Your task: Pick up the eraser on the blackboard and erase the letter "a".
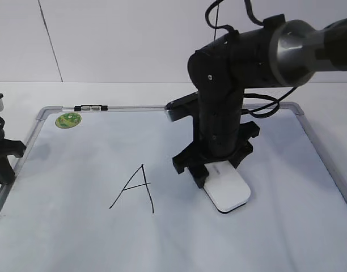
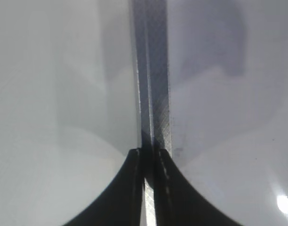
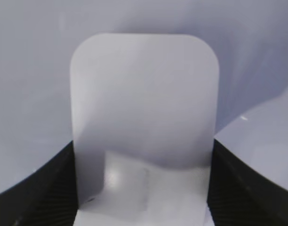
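Observation:
The white eraser (image 1: 230,192) lies flat on the whiteboard (image 1: 77,238), right of centre. My right gripper (image 1: 210,173) comes down over its far end, and in the right wrist view (image 3: 143,188) both fingers press against the long sides of the eraser (image 3: 144,103), shut on it. The lowercase letter "a" is not visible anywhere; only a capital "A" (image 1: 136,190) shows, left of the eraser. My left gripper (image 1: 0,161) sits at the board's left edge. In the left wrist view its jaws (image 2: 151,162) are shut and empty above the grey frame (image 2: 153,84).
A round green sticker (image 1: 68,119) is at the board's far left corner, with a small black and white clip (image 1: 91,107) on the top frame beside it. The board's right frame (image 1: 326,158) runs past the right arm. A white wall stands behind.

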Available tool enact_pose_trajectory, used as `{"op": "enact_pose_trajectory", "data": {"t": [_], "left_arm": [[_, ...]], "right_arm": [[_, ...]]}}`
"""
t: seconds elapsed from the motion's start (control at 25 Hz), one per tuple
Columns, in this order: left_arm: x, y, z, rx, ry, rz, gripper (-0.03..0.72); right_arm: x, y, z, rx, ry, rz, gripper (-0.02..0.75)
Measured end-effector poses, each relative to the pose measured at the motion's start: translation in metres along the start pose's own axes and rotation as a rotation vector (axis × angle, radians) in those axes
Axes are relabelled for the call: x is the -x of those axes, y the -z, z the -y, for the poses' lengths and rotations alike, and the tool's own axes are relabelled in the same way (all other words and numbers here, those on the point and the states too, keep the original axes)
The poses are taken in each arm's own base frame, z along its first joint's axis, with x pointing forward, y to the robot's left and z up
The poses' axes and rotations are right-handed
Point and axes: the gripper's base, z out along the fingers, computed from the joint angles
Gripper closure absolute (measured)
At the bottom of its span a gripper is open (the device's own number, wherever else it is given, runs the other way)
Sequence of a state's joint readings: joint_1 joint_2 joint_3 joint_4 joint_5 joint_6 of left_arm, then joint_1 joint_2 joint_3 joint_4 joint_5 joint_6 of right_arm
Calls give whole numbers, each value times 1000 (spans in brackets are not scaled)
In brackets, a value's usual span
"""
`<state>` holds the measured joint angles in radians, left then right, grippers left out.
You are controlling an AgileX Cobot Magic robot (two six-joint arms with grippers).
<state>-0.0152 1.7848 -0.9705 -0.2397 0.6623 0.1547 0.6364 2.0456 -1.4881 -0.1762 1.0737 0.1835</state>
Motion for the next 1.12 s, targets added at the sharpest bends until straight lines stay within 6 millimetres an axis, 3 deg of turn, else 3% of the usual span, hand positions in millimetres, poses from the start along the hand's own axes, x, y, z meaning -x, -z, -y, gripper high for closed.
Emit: {"op": "enact_pose_trajectory", "data": {"t": [0.2,0.52,0.88,0.96,1.12], "left_arm": [[0,0,0,0,0,0,672],[0,0,0,0,0,0,672],[0,0,0,0,0,0,672],[0,0,0,0,0,-2,672],[0,0,0,0,0,-2,672]], "right_arm": [[-18,2,-12,17,19,-15,186],[-50,2,-3,13,-37,-21,186],[-56,-3,73,-11,-254,-45,186],[-63,6,83,-33,-266,-40,186],[-79,55,90,-49,-286,55,186]]}}
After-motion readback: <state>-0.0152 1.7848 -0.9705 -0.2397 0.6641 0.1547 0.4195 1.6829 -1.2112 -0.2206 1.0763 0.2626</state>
